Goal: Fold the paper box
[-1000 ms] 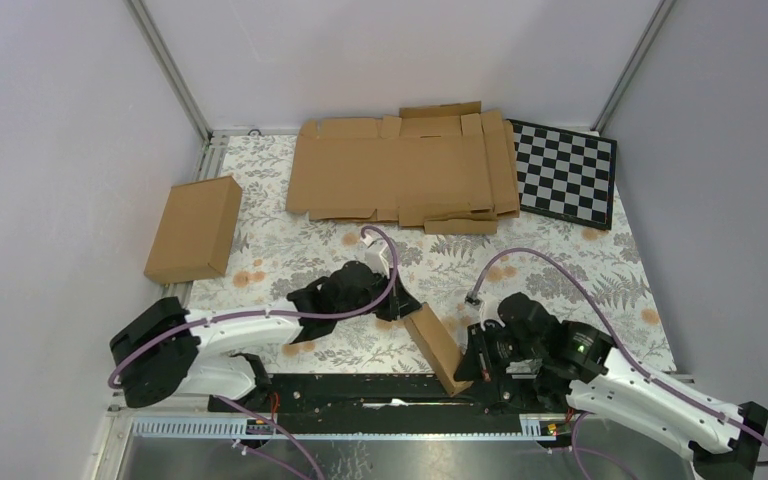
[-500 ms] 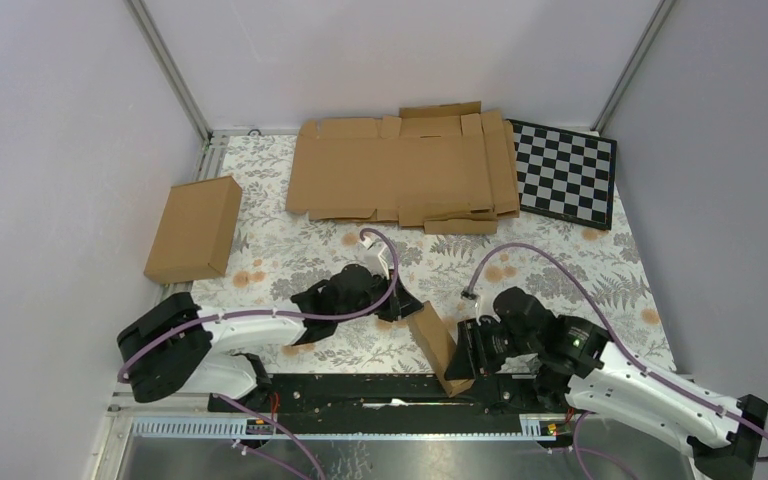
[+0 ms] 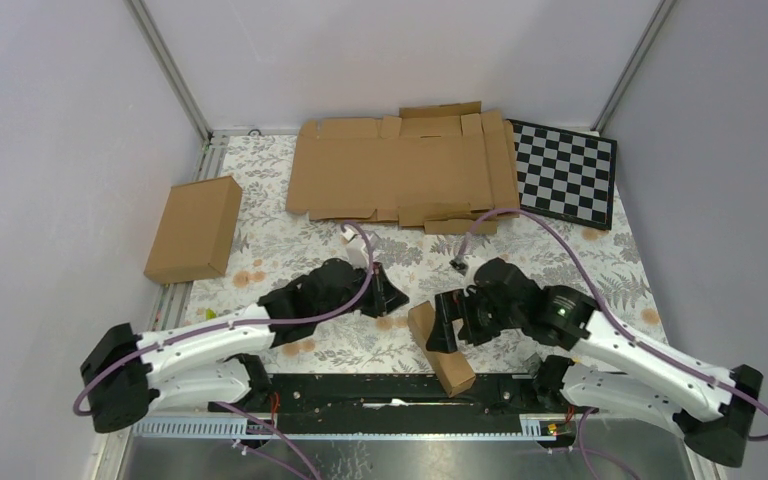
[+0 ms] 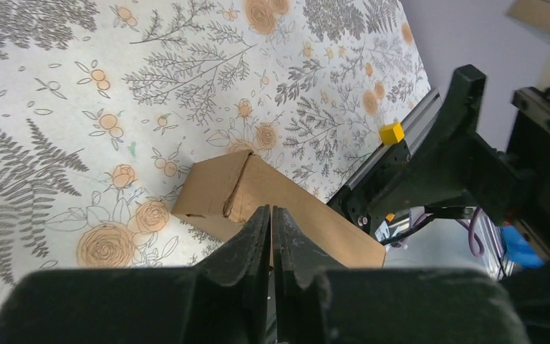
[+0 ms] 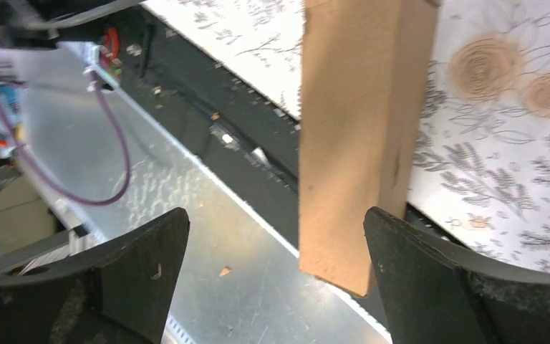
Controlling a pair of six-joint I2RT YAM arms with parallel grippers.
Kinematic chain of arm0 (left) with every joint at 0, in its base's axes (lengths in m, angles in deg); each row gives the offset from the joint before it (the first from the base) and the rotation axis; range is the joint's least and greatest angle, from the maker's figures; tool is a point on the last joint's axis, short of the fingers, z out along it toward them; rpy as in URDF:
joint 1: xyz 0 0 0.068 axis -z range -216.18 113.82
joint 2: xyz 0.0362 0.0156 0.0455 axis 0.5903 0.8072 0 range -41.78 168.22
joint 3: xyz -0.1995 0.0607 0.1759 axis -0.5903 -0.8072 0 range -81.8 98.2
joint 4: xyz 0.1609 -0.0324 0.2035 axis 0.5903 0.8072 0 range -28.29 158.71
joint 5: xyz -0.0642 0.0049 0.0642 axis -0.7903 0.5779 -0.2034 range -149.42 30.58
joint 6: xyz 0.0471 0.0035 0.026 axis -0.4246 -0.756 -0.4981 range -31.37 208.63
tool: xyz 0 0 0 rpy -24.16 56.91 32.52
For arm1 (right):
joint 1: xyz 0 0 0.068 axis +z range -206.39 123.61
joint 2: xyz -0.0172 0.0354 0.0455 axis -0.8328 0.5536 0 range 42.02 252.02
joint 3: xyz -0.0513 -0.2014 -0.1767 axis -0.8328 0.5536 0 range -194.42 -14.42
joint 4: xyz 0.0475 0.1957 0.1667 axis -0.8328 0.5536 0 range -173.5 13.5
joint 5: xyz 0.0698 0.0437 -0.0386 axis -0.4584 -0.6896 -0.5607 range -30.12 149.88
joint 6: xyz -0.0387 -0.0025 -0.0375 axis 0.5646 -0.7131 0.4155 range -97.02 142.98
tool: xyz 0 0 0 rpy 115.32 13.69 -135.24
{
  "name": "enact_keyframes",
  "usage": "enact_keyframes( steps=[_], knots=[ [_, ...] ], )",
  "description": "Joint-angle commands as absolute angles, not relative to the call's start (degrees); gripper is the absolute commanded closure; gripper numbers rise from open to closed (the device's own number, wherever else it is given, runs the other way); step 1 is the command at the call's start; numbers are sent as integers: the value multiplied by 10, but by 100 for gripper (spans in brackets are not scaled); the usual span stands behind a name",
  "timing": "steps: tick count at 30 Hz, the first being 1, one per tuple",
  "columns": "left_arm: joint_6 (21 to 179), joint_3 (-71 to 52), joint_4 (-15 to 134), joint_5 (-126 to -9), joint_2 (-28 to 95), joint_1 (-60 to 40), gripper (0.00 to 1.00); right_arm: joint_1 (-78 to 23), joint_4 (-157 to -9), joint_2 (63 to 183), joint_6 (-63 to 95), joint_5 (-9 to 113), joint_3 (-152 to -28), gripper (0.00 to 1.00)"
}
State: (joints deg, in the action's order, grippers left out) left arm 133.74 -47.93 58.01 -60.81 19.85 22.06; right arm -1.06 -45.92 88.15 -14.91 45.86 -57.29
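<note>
Right wrist view: the right gripper (image 5: 276, 218) stands wide apart over the paper box (image 5: 354, 136), upper centre, apparently leaving it resting freely. The left gripper (image 4: 271, 215), pinched closed and empty, hovers nearby.

**Small box lies slantwise at the near edge**

You see the small brown folded cardboard box (image 3: 449, 366) lying on the floral tablecloth (image 3: 280, 250), its near end reaching the black base rail (image 3: 360, 385). The right gripper (image 3: 443, 325) hangs over its middle; contact is unclear from above. The left gripper (image 3: 387, 297) sits just left, apart.
</note>
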Motion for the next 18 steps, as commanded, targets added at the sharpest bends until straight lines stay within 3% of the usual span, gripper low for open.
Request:
enact_keyframes(
  steps=[1,4,8,10,13,18],
  knots=[
    [1333,-484,628,-558,148,217,89,-11,-426,926,-118,540,-617,1],
    [1334,-490,660,-545,130,210,76,-11,-411,968,-109,574,-633,0],
    [1333,-496,690,-528,102,198,42,-8,-398,1030,-89,581,-647,0],
    [1332,-497,699,-528,88,193,30,-2,-401,1049,-87,581,-649,0],
    [1332,-499,708,-527,77,188,21,7,-402,1071,-82,581,-652,0],
    [1328,-505,716,-526,65,183,18,33,-411,1116,-71,548,-658,0]
  ],
)
